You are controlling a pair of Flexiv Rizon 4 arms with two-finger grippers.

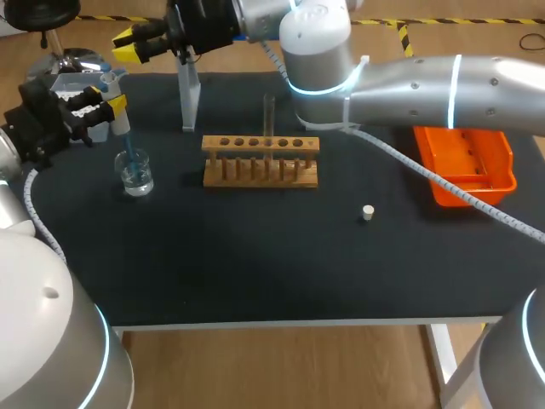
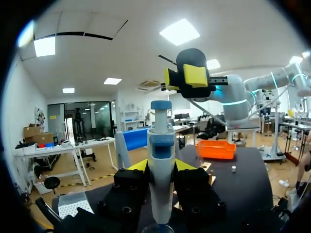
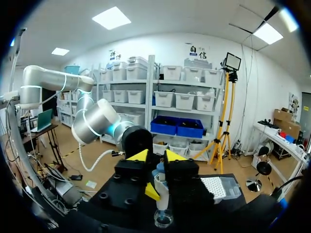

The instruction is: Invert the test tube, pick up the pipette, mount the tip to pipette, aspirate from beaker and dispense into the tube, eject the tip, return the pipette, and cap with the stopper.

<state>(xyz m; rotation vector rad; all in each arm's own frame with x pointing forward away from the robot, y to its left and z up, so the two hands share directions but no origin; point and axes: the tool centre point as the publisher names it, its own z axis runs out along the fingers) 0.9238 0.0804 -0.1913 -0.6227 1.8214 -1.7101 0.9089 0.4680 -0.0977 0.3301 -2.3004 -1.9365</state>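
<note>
Left gripper (image 1: 113, 108): clamped on pipette (image 1: 109, 83), its tip (image 1: 128, 146) dipped in beaker (image 1: 136, 175). Right gripper (image 1: 128, 45): fingers parted, empty, held high near the pipette

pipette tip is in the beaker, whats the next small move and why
Probably lower the right gripper onto the top button of the pipette to draw up liquid. The left gripper holds the pipette with its tip dipped in the beaker, and the right gripper hovers above it.
</note>
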